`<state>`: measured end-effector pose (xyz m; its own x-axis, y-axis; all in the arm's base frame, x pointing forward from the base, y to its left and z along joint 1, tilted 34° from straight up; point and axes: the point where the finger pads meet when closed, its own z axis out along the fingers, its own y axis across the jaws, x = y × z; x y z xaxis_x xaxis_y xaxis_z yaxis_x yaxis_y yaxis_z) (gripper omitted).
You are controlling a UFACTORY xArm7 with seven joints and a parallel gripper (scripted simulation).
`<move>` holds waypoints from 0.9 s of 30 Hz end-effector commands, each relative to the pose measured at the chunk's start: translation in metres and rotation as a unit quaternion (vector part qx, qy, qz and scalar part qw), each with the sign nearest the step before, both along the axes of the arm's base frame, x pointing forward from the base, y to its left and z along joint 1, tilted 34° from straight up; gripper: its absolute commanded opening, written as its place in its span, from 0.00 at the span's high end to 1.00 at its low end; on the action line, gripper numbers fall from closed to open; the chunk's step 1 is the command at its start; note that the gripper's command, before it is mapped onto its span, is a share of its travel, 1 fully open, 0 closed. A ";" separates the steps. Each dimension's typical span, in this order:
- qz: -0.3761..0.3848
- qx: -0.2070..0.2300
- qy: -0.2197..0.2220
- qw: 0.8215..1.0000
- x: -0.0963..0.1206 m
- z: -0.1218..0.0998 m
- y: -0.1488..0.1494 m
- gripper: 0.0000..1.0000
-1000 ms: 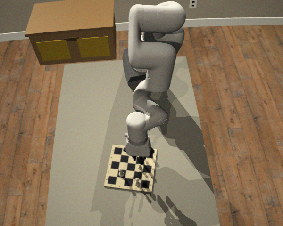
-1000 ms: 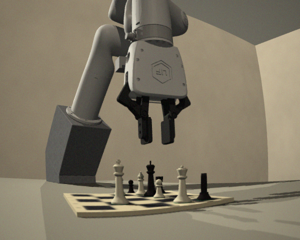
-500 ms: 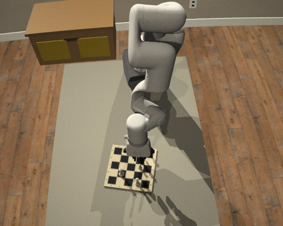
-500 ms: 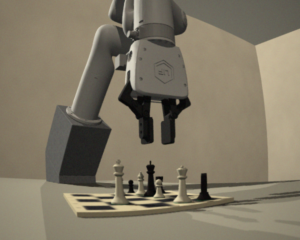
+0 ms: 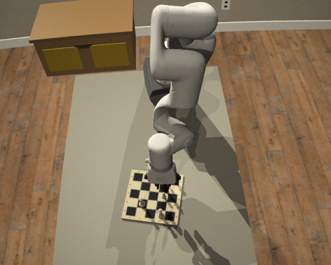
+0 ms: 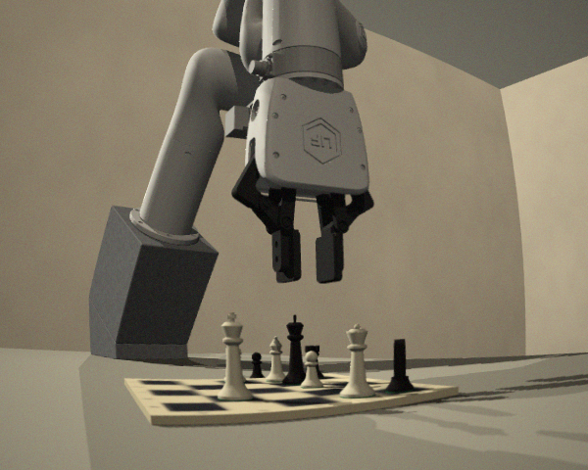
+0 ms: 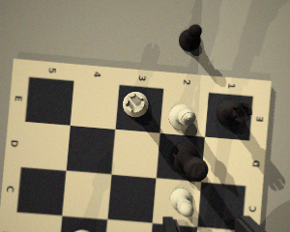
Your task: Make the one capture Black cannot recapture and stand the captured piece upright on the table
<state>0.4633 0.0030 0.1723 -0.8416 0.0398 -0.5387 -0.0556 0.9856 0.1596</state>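
The small chessboard (image 5: pixel 136 185) (image 6: pixel 182 413) (image 7: pixel 94 103) lies on the grey table. My gripper (image 5: pixel 163 186) (image 6: pixel 308 275) (image 7: pixel 205 228) hangs well above the board, around files B and C near ranks 1 and 2. Its fingers stand partly apart with nothing between them. In the wrist view a white piece (image 7: pixel 135 103) stands on E3, a white piece (image 7: pixel 183 117) on E2, a black piece (image 7: pixel 234 114) on E1, a black piece (image 7: pixel 189 162) on D2 and a white pawn (image 7: pixel 183 200) (image 6: pixel 311 369) on C2. A black pawn (image 7: pixel 189 39) (image 6: pixel 256 365) stands upright on the table beyond file E.
A white king (image 6: pixel 231 356), a white queen (image 6: pixel 356 361) and a tall black piece (image 6: pixel 399 366) stand on the nearer files in the exterior view. The arm's dark base (image 6: pixel 147 288) is behind the board. A wooden cabinet (image 5: pixel 83 37) stands far off on the floor.
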 end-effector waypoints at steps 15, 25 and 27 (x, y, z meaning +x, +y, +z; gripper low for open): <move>0.000 0.001 -0.002 1.000 0.008 -0.010 0.002 0.65; 0.000 0.001 -0.002 1.000 0.015 -0.021 0.004 0.65; 0.000 0.001 -0.002 1.000 0.017 -0.024 0.004 0.65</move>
<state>0.4764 0.0069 0.1517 -0.8434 0.0391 -0.5358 -0.0554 0.9857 0.1591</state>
